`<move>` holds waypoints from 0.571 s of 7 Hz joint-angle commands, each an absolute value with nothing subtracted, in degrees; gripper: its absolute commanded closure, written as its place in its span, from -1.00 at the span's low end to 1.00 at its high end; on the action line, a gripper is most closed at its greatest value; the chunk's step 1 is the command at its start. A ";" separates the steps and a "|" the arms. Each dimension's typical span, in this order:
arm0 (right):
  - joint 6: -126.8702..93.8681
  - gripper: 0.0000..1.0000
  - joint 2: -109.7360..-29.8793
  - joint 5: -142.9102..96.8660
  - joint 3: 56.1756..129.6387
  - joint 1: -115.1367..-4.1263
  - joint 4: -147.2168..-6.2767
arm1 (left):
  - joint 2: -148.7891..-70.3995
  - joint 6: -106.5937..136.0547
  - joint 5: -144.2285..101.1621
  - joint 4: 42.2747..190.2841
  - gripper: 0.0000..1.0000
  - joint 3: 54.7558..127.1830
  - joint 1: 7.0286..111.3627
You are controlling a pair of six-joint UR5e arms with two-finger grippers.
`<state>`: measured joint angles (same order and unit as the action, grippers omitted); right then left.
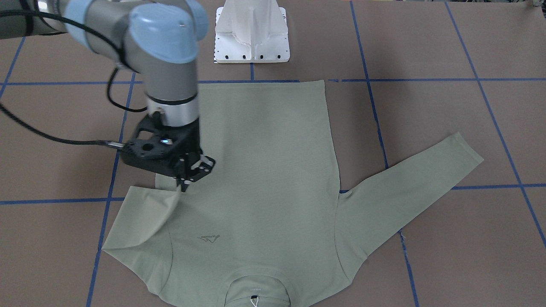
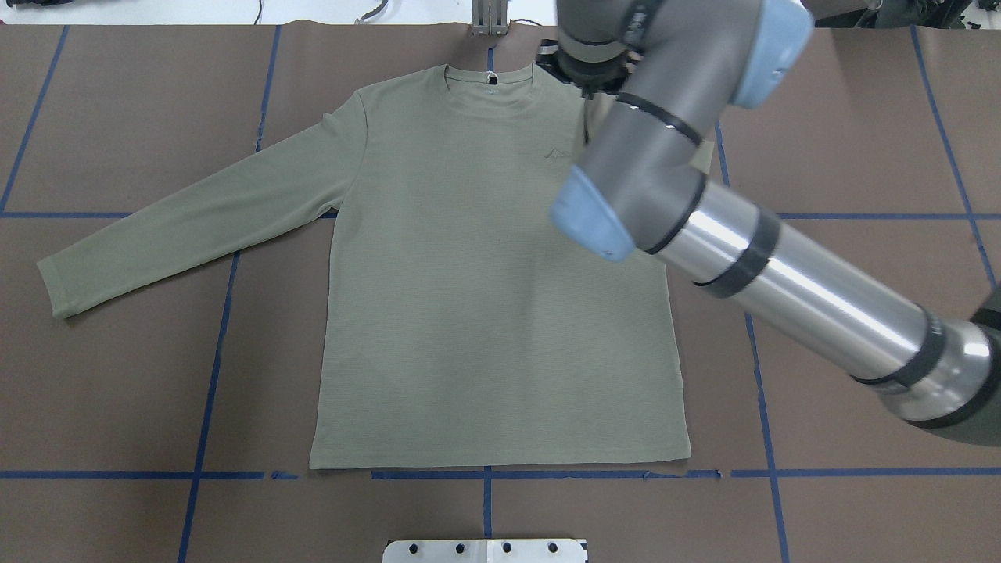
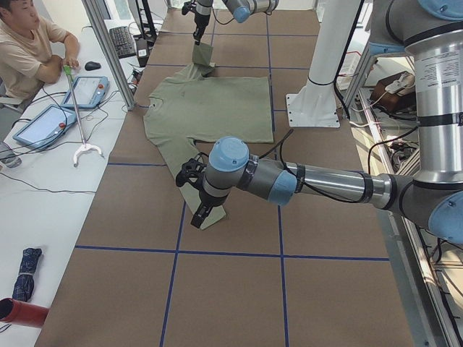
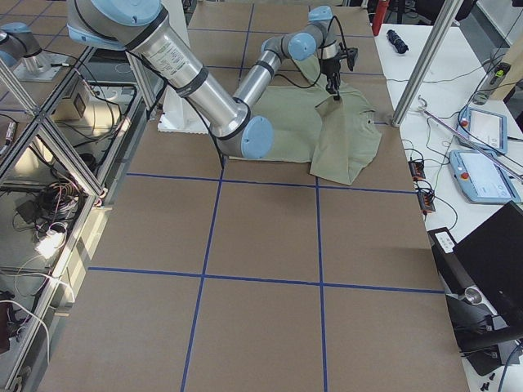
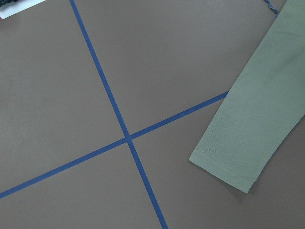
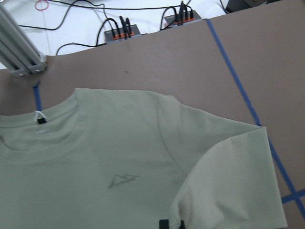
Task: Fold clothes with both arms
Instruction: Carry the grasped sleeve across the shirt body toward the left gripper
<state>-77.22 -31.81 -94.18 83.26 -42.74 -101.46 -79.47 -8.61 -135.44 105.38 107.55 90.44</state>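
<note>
Looming closest in the front-facing view, the right arm (image 1: pixel 166 47) reaches down over the shirt (image 1: pixel 264 170), and the right hand (image 1: pixel 187 182) has its fingers pressed together on a pinch of the sleeve on that side, so the cloth rises in a small peak to the fingertips while the rest of that sleeve lies doubled over near the shoulder. That pale green shirt lies face up and mostly flat in the middle of the brown counter (image 1: pixel 426 106), hem toward the white pedestal (image 1: pixel 251 34) and neck toward the far edge from the robot. Its chest logo (image 1: pixel 209 238) is a small dark peak-shaped mark with a line of tiny lettering beneath, too small to read; a small label inside the ribbed neck carries print that is equally unreadable, and a white tag string (image 1: pixel 255 300) with a black bead hangs at the collar. Its other sleeve (image 1: pixel 409 183) stretches straight out across a blue tape line (image 1: pixel 486 186). Seen from the counter's end, the left arm (image 3: pixel 318 181) extends over that sleeve, with the left hand (image 3: pixel 201 210) above the cuff (image 5: pixel 228 167); whether its fingers are apart or together cannot be told, but they do not touch the cloth. From the left wrist, the cuff lies just beside a crossing of tape lines
</note>
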 commanded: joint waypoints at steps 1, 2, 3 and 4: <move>-83.56 1.00 -21.03 -83.12 69.48 -34.84 -97.58 | -79.28 -8.61 -135.44 105.38 -1.00 107.49 90.44; -85.15 1.00 -18.92 -81.40 64.21 -32.98 -93.03 | -79.19 -8.53 -135.44 105.38 -1.00 107.49 90.44; -86.38 1.00 -16.81 -80.43 59.20 -32.09 -90.12 | -79.28 -8.53 -135.44 105.38 -1.00 107.40 90.44; -86.66 1.00 -14.44 -78.59 56.54 -30.86 -89.65 | -79.28 -8.53 -135.44 105.38 -1.00 107.14 90.44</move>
<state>-85.73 -17.39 -80.82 61.08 -32.52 -91.57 -79.27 -8.54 -135.44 105.38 107.36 90.44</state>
